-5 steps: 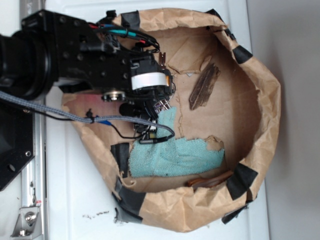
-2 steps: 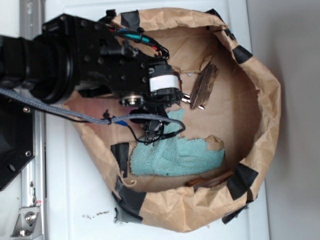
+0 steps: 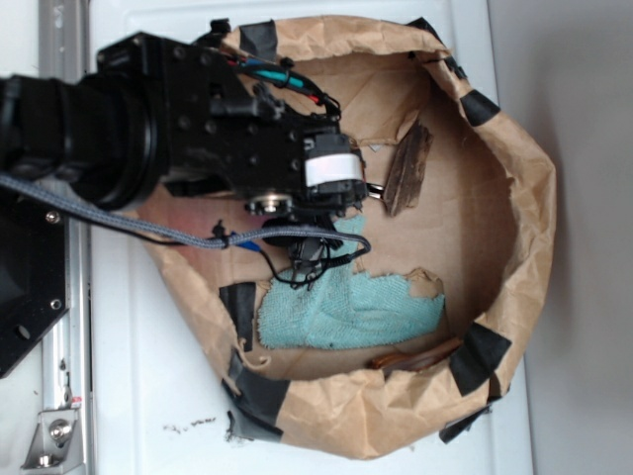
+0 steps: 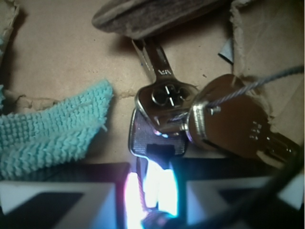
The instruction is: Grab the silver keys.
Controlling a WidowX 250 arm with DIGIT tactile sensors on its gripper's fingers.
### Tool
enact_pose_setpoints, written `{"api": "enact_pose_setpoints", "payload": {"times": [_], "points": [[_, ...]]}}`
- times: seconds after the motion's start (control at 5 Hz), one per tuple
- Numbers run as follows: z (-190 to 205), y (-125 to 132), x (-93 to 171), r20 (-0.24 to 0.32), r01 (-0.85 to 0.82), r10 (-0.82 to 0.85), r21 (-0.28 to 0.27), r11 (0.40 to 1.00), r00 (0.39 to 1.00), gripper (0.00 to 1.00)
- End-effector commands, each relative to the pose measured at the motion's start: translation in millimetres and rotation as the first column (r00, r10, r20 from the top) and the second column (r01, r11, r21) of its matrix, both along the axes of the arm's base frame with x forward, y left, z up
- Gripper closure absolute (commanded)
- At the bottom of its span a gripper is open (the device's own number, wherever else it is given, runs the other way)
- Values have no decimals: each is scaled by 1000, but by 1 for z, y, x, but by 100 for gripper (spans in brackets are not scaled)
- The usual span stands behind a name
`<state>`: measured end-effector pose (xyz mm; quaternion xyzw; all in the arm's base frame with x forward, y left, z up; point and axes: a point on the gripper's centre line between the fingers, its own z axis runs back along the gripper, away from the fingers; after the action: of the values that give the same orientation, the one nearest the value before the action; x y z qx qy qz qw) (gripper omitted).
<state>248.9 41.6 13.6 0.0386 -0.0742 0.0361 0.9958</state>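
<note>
The silver keys (image 4: pixel 167 97) lie fanned on a thin wire ring over the brown paper floor, one with a brownish head (image 4: pixel 228 119). One key's blade runs down between my fingers (image 4: pixel 62 191), lit bright by glare. My gripper (image 4: pixel 152 174) is closing on that blade. In the exterior view my gripper (image 3: pixel 353 193) sits inside the paper bag under the black wrist. Only a bit of the silver keys (image 3: pixel 374 188) sticks out at its right, touching the wood splinter (image 3: pixel 406 168).
The dark wood splinter (image 4: pixel 152 16) lies just beyond the keys. A teal cloth (image 3: pixel 346 307) (image 4: pixel 47 129) lies beside and below my gripper. The crumpled paper bag wall (image 3: pixel 534 198) with black tape rings everything. A brown object (image 3: pixel 415 356) rests by the lower wall.
My arm has moved right toward the wood splinter, and the keys have travelled with the gripper from the cloth's upper edge to the splinter's foot.
</note>
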Motion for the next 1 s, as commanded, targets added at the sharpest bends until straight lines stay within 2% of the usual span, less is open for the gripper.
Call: {"api": "enact_pose_setpoints", "payload": {"times": [0.0,0.2,0.4,0.6,0.8], "points": [[1,-5,3,9,18,-18,0,1000,1000,100],[2,-4,2,-15,17,-16,1,1000,1000,100],[36,-1,-2,-148,-4,-7,-75,997,989,100],[79,3,-2,-228,-48,14,-141,989,974,100],[128,1,-5,-276,-80,18,-213,974,961,100]]}}
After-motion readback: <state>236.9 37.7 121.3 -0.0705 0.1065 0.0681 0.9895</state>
